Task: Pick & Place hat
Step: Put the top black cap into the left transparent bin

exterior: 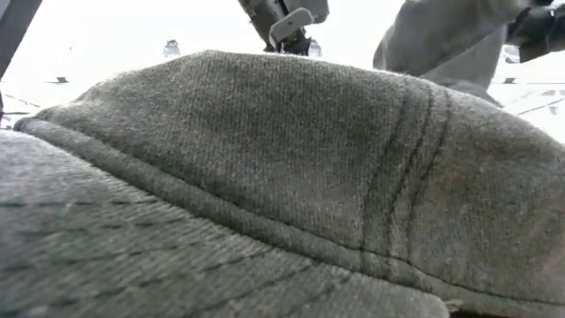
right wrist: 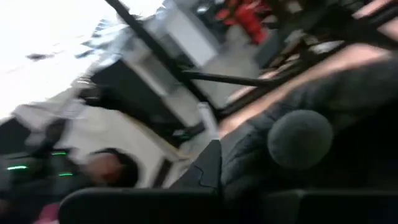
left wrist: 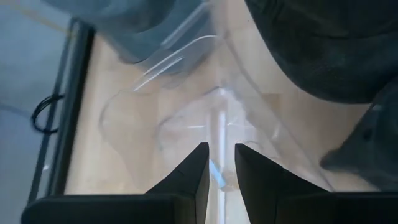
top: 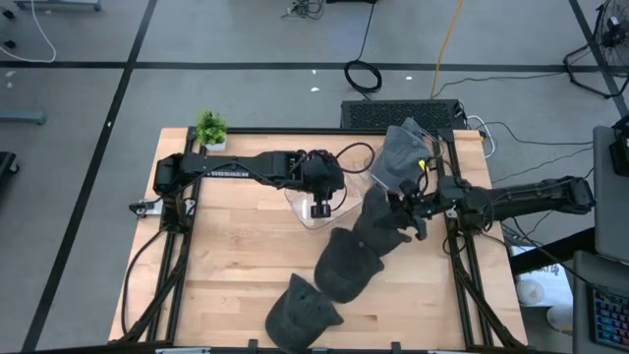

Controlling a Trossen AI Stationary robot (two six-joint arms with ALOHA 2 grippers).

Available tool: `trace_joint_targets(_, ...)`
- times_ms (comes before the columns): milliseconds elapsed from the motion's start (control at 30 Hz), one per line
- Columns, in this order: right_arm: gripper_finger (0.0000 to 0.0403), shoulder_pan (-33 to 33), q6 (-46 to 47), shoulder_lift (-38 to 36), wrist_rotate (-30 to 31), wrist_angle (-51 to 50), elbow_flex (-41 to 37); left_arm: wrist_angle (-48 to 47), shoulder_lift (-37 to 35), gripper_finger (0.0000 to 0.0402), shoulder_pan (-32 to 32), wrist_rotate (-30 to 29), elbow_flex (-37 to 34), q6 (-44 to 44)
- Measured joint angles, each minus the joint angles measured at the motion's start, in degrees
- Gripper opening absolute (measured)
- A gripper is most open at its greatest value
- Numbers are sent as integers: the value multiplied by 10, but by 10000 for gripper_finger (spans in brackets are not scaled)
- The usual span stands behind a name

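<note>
Near the right edge of the surface [top: 236, 256], the right hand [top: 411, 218] had its fingers clamped tight on a dark hat [top: 378, 216], one of several strewn there: a second hat [top: 346, 264] lay just below it toward the front, a third [top: 300, 310] sat at the front edge, and a lighter grey hat [top: 401, 157] rested at the back by a clear stand [top: 324, 202]. Judging from the task, the step in hand looked like the carry to the stand after the grasp — and doing it well probably meant moving steadily and slowly, since the gripped hat hung in the air clear of the second one and limp fabric could swing. A check that the pinch caught enough cloth, not just a fold at the brim, seemed wise on the way to the stand. In the right wrist view the hat filled the right part of the frame by the hand's fingers, its round top button [right wrist: 300, 138] showing. Its arm reached in from the right side, forearm roughly level and wrist bent toward the middle of the surface. The left hand [top: 320, 206] hung over the clear stand, fingers partly apart with only a narrow gap and seemingly nothing gripped — its arm stretched along the back of the surface from the left, near a small plant [top: 210, 128].
</note>
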Motion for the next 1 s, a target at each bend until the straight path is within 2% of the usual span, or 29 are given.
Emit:
trace_joint_targets(133,1,-21,-59,-1,13,-19,30,-3,0,88,2,-47,0,-39)
trace_joint_targets(267,1,-40,-107,-1,12,-30,58,-29,0,97,20,-31,0,-112)
trace_joint_targets(400,0,-53,-160,-1,13,-27,78,-80,0,142,51,-3,0,-179)
trace_joint_targets(567,0,-74,-214,-1,15,-28,85,-119,0,208,80,33,0,-191)
trace_joint_targets(667,0,-95,-230,4,16,-27,85,-132,0,227,96,33,0,-192)
trace_joint_targets(800,0,-135,-234,31,12,-22,86,-148,-11,232,123,20,0,-193)
trace_joint_targets(867,0,-159,-234,56,-4,-26,92,-144,-15,232,135,10,1,-192)
trace_joint_targets(1000,0,-194,-220,136,-85,-26,137,-132,-24,232,157,11,0,-174)
